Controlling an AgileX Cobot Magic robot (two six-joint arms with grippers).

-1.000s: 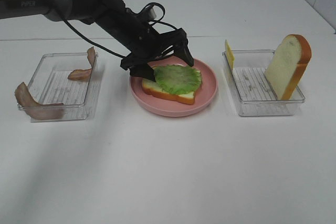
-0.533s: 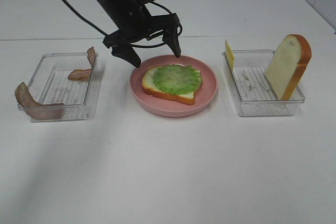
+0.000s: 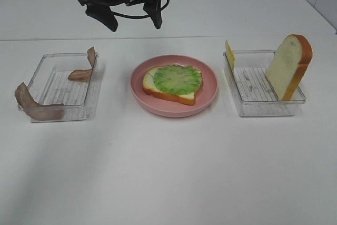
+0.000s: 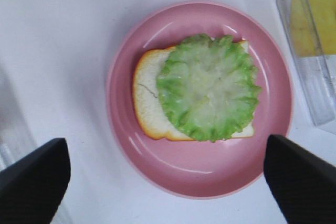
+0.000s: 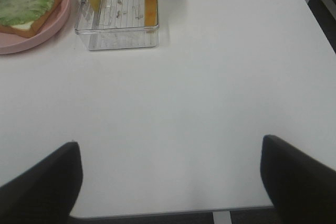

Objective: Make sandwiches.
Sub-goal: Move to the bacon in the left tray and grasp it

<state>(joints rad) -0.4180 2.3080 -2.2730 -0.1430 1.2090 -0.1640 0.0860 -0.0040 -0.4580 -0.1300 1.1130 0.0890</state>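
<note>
A bread slice with orange-brown crust (image 3: 158, 92) lies on the round pink plate (image 3: 209, 94) with a green lettuce leaf (image 3: 178, 79) on top; both show in the left wrist view, bread (image 4: 146, 106) and lettuce (image 4: 208, 94). My left gripper (image 3: 134, 18) is open and empty, raised above and behind the plate. A second bread slice (image 3: 288, 66) stands on edge in the right clear tray (image 3: 253, 106), with a yellow cheese slice (image 3: 229, 54) at its left end. Bacon strips (image 3: 36, 107) (image 3: 83, 70) hang on the left clear tray (image 3: 60, 111). My right gripper (image 5: 168, 182) is open over bare table.
The white table's near edge (image 5: 157, 211) shows in the right wrist view. The two trays flank the plate, one on each side. The back of the table behind the plate is white and bare where the left arm hovers.
My left gripper has let go of the lettuce on the bread, then risen and moved back and to the left, away from the plate. Nothing else has moved.
</note>
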